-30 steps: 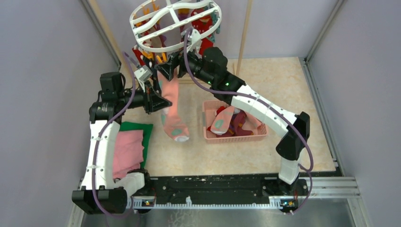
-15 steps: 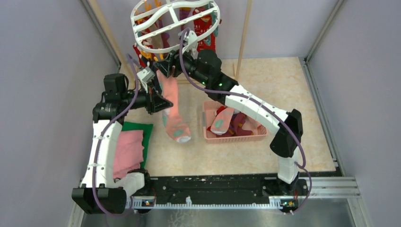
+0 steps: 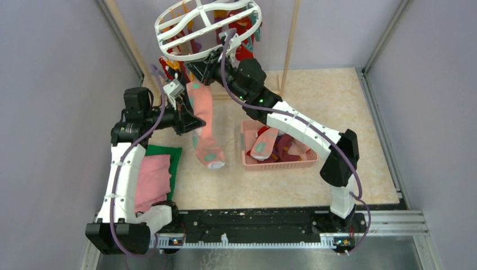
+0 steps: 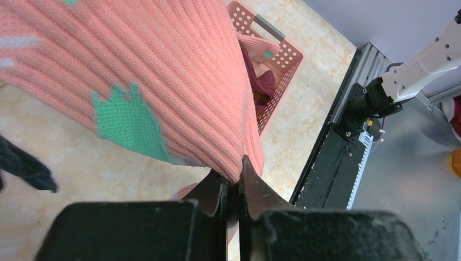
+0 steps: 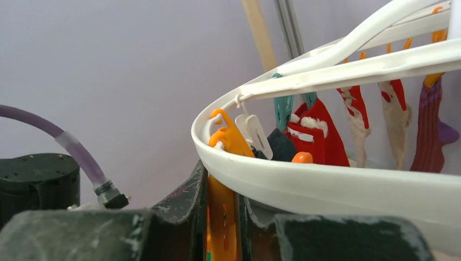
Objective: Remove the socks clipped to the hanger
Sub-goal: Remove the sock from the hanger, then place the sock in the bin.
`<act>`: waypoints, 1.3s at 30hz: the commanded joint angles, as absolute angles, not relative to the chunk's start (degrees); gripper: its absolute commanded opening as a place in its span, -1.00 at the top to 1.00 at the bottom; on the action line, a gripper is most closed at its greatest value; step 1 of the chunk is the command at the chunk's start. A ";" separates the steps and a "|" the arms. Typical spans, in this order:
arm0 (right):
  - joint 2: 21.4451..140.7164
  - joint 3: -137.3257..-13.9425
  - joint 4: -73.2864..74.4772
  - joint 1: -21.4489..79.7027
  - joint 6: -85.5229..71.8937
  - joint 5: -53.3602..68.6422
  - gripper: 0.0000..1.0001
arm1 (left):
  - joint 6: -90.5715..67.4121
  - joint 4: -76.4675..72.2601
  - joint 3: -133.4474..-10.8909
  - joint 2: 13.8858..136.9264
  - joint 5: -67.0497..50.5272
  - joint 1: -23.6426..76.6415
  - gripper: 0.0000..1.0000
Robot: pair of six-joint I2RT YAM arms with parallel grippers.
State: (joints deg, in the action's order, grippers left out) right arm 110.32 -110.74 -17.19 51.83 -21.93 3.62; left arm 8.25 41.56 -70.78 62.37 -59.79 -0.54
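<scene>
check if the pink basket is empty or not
Not empty: the basket holds a pink sock and dark red socks.

A salmon-pink ribbed sock [image 4: 163,81] with green patches hangs centre frame under a white hanger [image 5: 326,187] carrying an orange clip [image 5: 228,138], a teal clip [image 5: 282,109], red socks [image 5: 321,136] trimmed in white and a purple-striped sock [image 5: 429,125]; at right, a pink basket [image 3: 281,163] on a beige marbled table [image 3: 349,112].

Below the hanger's [image 3: 208,31] near rim: obstructed by the right claw [image 5: 222,196] clamped on an orange clip [image 5: 231,141] and the left claw [image 4: 232,182] nipping the pink sock [image 3: 203,121]. Hanging socks [image 5: 321,138] fill its underside. Right of hanger: wooden pole [image 3: 289,42], then open desk [image 3: 337,101].
</scene>
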 commanded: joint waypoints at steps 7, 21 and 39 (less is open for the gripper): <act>107.33 -108.17 -20.49 50.80 -24.39 6.25 0.62 | 9.07 39.71 -69.93 61.48 -60.02 -0.20 1.00; 87.18 -75.85 -25.62 50.84 -21.02 15.07 -0.97 | 16.51 45.59 -70.77 61.59 -60.51 -0.22 1.00; 88.68 -62.81 -33.81 54.83 -23.77 30.49 -0.21 | 14.39 45.80 -74.36 62.19 -64.72 -0.23 1.00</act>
